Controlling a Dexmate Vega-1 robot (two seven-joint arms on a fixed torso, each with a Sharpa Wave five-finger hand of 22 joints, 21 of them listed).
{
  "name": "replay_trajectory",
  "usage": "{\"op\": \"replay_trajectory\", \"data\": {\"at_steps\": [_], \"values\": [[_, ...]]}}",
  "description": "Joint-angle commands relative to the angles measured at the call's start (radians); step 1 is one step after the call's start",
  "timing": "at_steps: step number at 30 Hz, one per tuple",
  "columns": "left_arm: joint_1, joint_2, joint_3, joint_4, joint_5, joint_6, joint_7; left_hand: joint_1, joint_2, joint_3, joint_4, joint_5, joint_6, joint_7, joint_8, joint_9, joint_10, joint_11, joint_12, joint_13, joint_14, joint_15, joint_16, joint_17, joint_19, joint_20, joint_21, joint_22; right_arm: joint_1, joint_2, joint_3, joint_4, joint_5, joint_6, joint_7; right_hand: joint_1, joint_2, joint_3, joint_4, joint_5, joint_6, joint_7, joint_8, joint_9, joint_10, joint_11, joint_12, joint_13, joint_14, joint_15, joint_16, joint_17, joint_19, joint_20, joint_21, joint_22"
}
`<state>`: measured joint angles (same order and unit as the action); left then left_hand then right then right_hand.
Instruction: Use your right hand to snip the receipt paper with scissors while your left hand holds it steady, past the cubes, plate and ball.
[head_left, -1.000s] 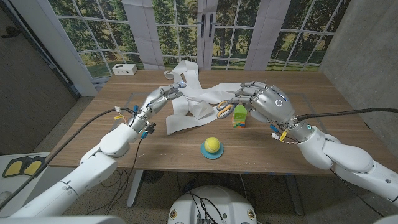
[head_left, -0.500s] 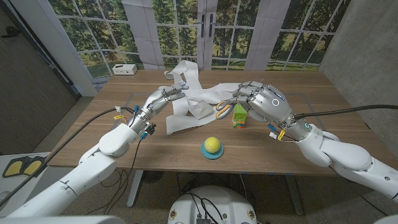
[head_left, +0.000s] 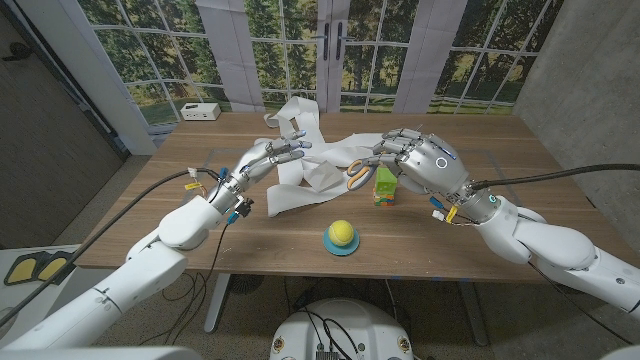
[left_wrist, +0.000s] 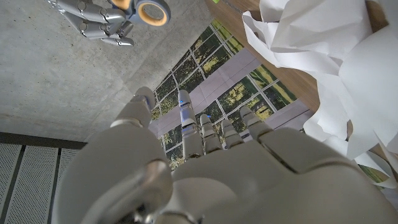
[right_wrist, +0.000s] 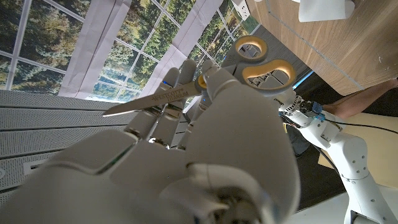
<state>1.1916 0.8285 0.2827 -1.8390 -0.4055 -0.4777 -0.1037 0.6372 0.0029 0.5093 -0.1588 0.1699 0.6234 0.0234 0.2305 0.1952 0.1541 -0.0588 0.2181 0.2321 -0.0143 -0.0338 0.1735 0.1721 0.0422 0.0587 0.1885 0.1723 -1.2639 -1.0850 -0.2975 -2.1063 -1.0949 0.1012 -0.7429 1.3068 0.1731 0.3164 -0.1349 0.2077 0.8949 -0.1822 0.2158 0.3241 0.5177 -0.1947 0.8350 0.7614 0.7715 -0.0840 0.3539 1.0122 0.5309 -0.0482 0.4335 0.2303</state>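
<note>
Receipt paper (head_left: 310, 160) lies in a long crumpled white strip across the far middle of the wooden table (head_left: 450, 250), one loop reaching toward the far edge, another folded tongue hanging toward the near side.

My left hand (head_left: 275, 153) sits at the left part of the strip, fingers stretched out over the paper. From the head view I cannot tell whether they press the sheet or hover just above it. In the left wrist view my left hand's fingers (left_wrist: 186, 118) are extended and slightly apart, nothing pinched between them, with the paper (left_wrist: 323, 56) beside them.

My right hand (head_left: 420, 160) holds the scissors (head_left: 358, 172): fingers closed around the blades near the pivot, orange handles sticking out free, hand raised above the table just beside the cubes. In the right wrist view the scissors (right_wrist: 205, 81) show orange loops by my fingers and steel blades lying nearly together, pointing away. The orange handles reach toward the right portion of the paper strip in the head view; contact cannot be judged.

Stacked cubes (head_left: 385, 185), green over orange, stand directly under my right hand's fingers, next to the paper. Yellow-green ball (head_left: 343, 234) rests on the small blue plate (head_left: 343, 247) nearer me, well apart from both hands.

White box (head_left: 200, 111) sits at the far left corner.
</note>
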Motion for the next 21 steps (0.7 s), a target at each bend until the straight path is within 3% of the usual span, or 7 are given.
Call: {"op": "replay_trajectory", "data": {"at_steps": [1,21], "values": [[-0.028,0.009,0.024,-0.010,-0.036,0.008,-0.056,0.005,-0.002,-0.004,0.000,0.004,0.005,0.006,-0.002,0.001,-0.005,0.001,-0.002,0.001,-0.006,-0.023,0.001,0.003,-0.006,0.007,-0.002,0.003,0.040,-0.017,-0.030,0.004,-0.023,-0.001,-0.011,0.001,0.005,0.005,-0.001,0.006,0.005,-0.001,-0.002,0.002,-0.001,0.001,-0.002,0.003,0.001,-0.156,-0.002,0.006,-0.005,-0.099,0.007,0.005],[-0.037,0.011,0.038,-0.042,0.027,0.003,-0.039,0.020,0.002,-0.015,-0.002,0.003,0.009,0.008,-0.012,0.003,0.009,-0.008,0.007,-0.005,-0.006,-0.023,0.007,0.003,-0.006,0.011,0.001,0.002,0.074,-0.028,-0.043,-0.011,-0.028,-0.020,0.035,0.003,0.006,0.005,-0.002,0.006,0.006,-0.005,-0.003,0.002,-0.008,0.000,-0.007,0.009,-0.006,-0.156,-0.009,0.012,-0.016,-0.100,0.019,0.010]]}}
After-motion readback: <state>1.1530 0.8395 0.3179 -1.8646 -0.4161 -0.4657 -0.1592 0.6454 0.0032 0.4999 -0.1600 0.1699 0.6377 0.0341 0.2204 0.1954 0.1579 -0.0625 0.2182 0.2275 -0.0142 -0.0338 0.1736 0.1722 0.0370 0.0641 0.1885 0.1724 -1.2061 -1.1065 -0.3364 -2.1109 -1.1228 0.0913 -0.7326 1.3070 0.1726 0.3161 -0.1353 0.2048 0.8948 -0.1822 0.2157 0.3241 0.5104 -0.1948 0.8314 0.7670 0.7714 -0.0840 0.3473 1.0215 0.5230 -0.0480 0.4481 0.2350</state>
